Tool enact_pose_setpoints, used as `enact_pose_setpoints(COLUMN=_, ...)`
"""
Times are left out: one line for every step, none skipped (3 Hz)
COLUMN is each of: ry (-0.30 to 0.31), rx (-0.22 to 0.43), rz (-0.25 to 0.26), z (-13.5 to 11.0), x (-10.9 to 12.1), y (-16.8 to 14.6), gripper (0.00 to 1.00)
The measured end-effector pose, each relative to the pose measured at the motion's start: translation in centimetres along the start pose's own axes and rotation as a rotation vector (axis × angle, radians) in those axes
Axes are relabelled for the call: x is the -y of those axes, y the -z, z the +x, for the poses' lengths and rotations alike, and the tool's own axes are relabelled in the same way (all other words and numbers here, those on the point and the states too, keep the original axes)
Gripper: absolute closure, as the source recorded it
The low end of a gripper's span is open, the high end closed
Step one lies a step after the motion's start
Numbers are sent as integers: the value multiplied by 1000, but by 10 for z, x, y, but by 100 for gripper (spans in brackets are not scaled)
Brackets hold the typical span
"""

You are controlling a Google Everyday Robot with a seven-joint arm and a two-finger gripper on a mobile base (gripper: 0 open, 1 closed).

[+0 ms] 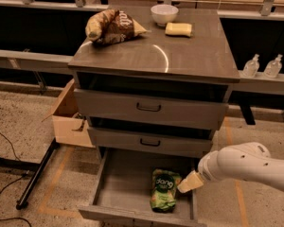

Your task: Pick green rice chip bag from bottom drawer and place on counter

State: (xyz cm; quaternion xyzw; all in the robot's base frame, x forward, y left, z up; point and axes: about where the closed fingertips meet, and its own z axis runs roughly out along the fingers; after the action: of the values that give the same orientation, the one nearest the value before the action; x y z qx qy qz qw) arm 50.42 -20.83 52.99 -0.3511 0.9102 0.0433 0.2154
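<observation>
The green rice chip bag (164, 189) lies flat in the open bottom drawer (125, 188), toward its right front. My gripper (189, 182) comes in from the right on a white arm and sits low over the drawer's right side, just right of the bag and close to its upper edge. The counter (180, 51) is the shiny grey-brown top of the drawer cabinet, above the two shut upper drawers.
A brown-and-tan snack bag (112, 26), a white bowl (164, 14) and a yellow sponge (178, 29) sit at the counter's back. A cardboard box (71, 117) stands left of the cabinet. Two clear bottles (262, 66) stand on a ledge at right.
</observation>
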Motion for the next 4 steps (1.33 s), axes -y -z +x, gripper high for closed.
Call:
enact_pose_setpoints(ry=-90, rx=20, rz=-72, z=17, x=-17, y=-72, gripper=0)
enact_pose_setpoints(ry=-90, rx=20, rz=-72, z=17, x=-17, y=-72, gripper=0)
enact_pose_setpoints(ry=-104, rx=44, rz=-100, z=22, x=-18, y=-99, gripper=0)
enact_pose_setpoints(ry=-117, rx=60, rz=-140, z=25, x=-6, y=-162, gripper=0)
